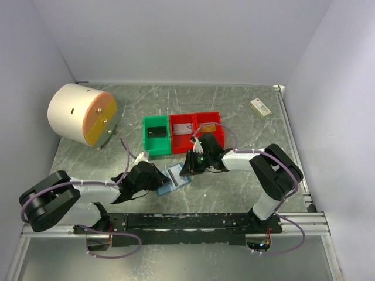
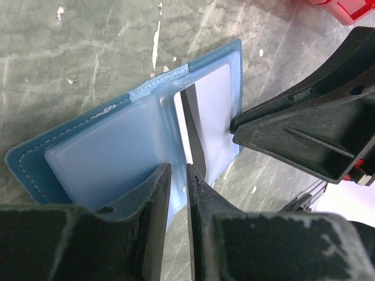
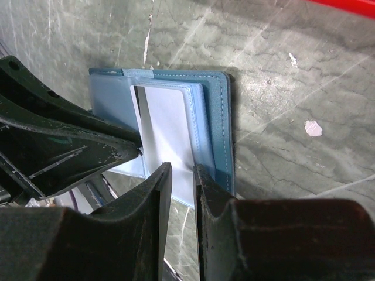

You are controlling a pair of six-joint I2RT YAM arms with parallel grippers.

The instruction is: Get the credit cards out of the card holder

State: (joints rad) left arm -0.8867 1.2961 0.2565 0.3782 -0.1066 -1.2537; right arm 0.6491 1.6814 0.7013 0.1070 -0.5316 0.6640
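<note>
A small blue card holder lies open on the grey marbled table, near the front edge and between the two arms. Its inside is lined with cloudy clear pockets, and a pale card shows through the pocket on one half, its edge partly out of it. One thin pocket leaf stands up on edge from the fold. The left end effector sits right at that leaf with its fingers drawn almost together. The leaf's edge runs into the narrow slit between them, but whether it is truly pinched cannot be told. The right end effector comes from the opposite side with its fingers also nearly pressed together. It appears to pinch the outer edge of the half that carries the card, holding it in place. The step in hand looks to be getting a hold on the card itself. To do it well, one side should pin the holder flat while the other takes the bare card edge at the pocket mouth, not the plastic around it. The pull should then run straight along the pocket, low and slow. If the plastic is caught too, the whole holder is likely to lift or fold shut. Just behind stand a green bin, which holds a dark flat thing too small to identify, and red bins.
</note>
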